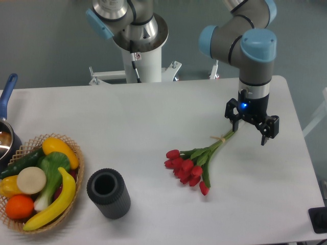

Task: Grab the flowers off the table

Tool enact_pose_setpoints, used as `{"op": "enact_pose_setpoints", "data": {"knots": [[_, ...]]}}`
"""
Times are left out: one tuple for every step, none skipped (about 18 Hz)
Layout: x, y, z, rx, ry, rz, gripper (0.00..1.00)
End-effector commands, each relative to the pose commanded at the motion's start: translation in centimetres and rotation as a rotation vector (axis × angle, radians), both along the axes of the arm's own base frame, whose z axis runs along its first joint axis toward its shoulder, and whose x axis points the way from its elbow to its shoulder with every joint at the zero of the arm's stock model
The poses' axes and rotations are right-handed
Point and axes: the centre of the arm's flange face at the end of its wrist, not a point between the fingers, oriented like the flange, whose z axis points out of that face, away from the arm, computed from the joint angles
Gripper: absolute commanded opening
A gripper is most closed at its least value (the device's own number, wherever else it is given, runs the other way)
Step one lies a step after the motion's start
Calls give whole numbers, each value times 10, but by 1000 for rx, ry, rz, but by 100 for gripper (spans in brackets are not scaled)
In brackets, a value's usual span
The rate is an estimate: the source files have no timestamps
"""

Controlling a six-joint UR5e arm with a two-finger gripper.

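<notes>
Flowers (191, 166) lying on the table (153, 117) toward its right edge, blooms pointing to the front edge, gripper (250, 133) with fingers apart over the stem ends, not clamped.

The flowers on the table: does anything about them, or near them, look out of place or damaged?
Nothing stands out. The flowers lie flat on the table, still tied together, none scattered. The open pincer hangs over the stem ends. The basket and the dark cylinder stand upright.
</notes>
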Motion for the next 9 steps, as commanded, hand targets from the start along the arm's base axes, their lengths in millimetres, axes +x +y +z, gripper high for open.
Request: {"op": "enact_pose_setpoints", "data": {"knots": [[0,0,0,1,0,0,100],[0,0,0,1,0,0,100],[1,1,0,2,-4,-2,100],[3,1,-4,0,-20,-1,100],[6,3,-6,1,-27,2,100],[9,4,-8,0,-33,-2,100],[12,4,-13,-4,-43,-3,100],[20,3,-25,-5,-66,-5,100],[22,2,-29,3,-74,-8,100]]}}
